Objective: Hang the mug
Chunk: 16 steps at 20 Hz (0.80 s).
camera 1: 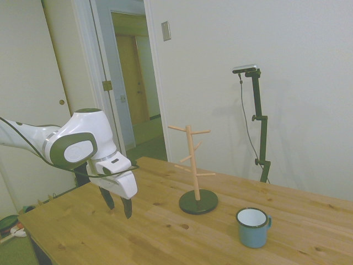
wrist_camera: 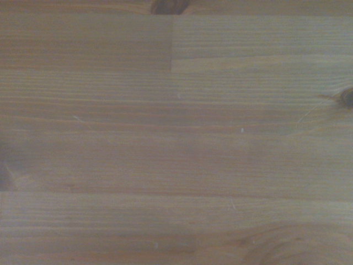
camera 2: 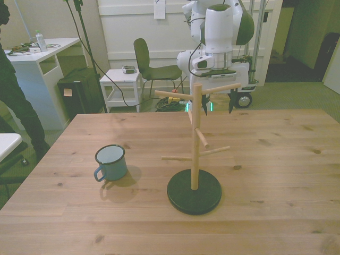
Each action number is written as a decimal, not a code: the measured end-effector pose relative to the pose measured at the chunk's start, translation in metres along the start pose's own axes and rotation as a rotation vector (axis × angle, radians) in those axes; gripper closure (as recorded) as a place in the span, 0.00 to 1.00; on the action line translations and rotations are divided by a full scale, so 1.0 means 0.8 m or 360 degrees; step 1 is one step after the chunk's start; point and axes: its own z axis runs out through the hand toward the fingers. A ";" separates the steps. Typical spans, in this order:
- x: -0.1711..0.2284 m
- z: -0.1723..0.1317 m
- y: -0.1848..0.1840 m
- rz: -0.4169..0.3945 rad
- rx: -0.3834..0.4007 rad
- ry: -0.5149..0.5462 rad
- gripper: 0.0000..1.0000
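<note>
Above the bare wood near the table's far end, the gripper (camera 1: 119,205) hangs with its two dark fingers (camera 1: 128,208) pointing down and spread apart, nothing between them. In the side view the tips sit a little above the table (camera 1: 83,232), not touching it. In the front view the same gripper (camera 2: 217,108) shows behind the peg stand, both fingers just to the right of the post, with a green glow at the finger mounts. The wrist view shows only wood grain with a few dark knots (wrist_camera: 346,97), slightly blurred.

Behind the fingers comes the white hand housing, then the rounded white and grey joint of the arm (camera 1: 77,141), with a black cable looping beneath it.

The peg stand (camera 1: 194,165) stands upright on its round dark base, between the gripper and the mug in the side view, its pegs all bare.

The mug (camera 1: 253,227) stands upright on the table, well apart from the gripper and near the stand but not touching it. In the front view the mug (camera 2: 111,162) is to the left of the stand's base, its handle turned toward the front view's left and toward the camera, its white inside open upward.

A person (camera 2: 16,101) in dark clothes stands at the front view's left edge.
</note>
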 end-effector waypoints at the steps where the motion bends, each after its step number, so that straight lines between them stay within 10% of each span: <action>1: 0.000 0.000 0.000 -0.0003 -0.0003 0.0002 0.00; 16: 0.181 -0.023 0.179 0.0309 0.0060 0.0039 0.00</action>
